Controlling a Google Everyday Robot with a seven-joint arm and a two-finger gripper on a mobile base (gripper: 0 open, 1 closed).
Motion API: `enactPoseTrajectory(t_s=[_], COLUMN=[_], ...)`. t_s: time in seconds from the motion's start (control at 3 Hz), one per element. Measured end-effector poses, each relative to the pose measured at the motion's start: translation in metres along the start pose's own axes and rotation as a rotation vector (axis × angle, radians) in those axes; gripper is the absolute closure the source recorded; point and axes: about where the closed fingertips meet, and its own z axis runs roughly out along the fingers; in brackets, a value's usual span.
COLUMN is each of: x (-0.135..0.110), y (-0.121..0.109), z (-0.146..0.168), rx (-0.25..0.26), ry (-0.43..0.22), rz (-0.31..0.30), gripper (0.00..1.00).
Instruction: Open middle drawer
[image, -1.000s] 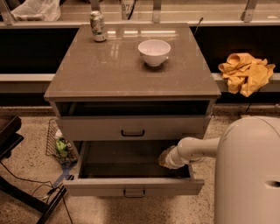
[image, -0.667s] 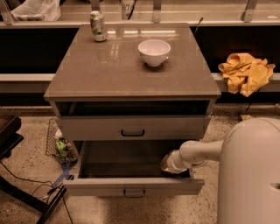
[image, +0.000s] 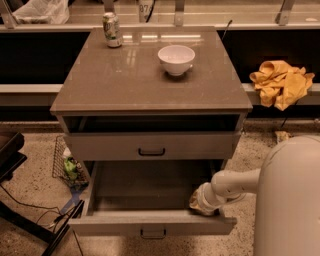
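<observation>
The middle drawer (image: 150, 187) is pulled well out of the grey-beige cabinet, and its plain grey inside is bare. Its flat front (image: 110, 226) carries a small black bar handle (image: 152, 232). My gripper (image: 198, 203) is at the end of the white arm (image: 232, 184), inside the drawer at its front right corner, right behind the front panel. The taller top drawer front (image: 110, 146) with the same handle (image: 151, 151) sits above, with a dark gap over it. The third drawer is hidden below.
A white bowl (image: 176, 59) and a can (image: 111, 29) stand on the cabinet top (image: 125, 80). A yellow cloth (image: 281, 82) lies on a ledge at the right. A wire basket (image: 67, 165) and cables (image: 30, 210) are on the floor at the left. My white body (image: 292, 200) fills the lower right.
The middle drawer has slid further out toward the camera. My gripper has moved the same way with it, staying at the front right corner.
</observation>
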Motion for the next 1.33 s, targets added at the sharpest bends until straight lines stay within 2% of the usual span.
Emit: enactPoseTrajectory(t_s=[0.33,0.67,1.33], x=[0.01,0.029,0.031], y=[0.024,0.061,0.067], z=[-0.006,-0.024,-0.022], rx=[-0.028,-0.07,-0.088], ry=[0.025,0.076,0.067], rz=[0.025,0.077,0.085], gripper=[1.0,1.0,1.0])
